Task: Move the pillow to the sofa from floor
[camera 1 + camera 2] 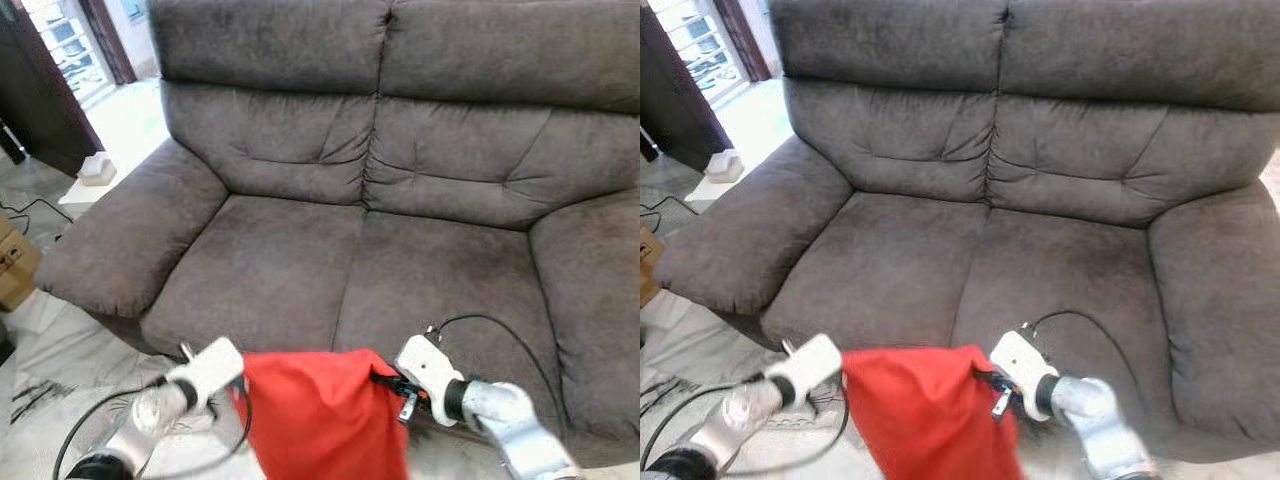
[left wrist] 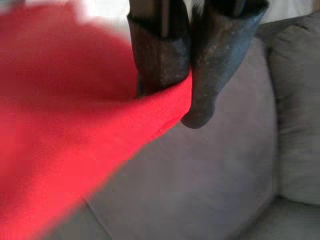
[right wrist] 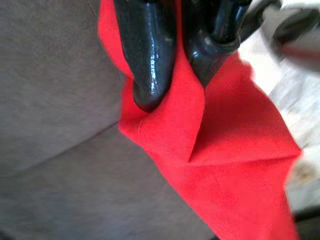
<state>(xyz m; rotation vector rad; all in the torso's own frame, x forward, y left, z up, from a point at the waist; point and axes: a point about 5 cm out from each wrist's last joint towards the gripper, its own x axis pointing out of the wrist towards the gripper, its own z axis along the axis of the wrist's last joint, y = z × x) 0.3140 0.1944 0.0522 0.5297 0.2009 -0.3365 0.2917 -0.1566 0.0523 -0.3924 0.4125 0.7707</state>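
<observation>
A soft red fabric pillow (image 1: 320,415) is held up in the air just before the front edge of the seat of a brown-grey, suede-like two-seat sofa (image 1: 380,200). Its upper corners are pinched by the left gripper (image 1: 238,385) and the right gripper (image 1: 384,380), both sets of jaws pressed together on the cloth. In the wrist views, folded red fabric is seen clamped between black fingers (image 3: 150,55). A pale tiled floor (image 1: 40,340) is seen beside the sofa's left arm.
</observation>
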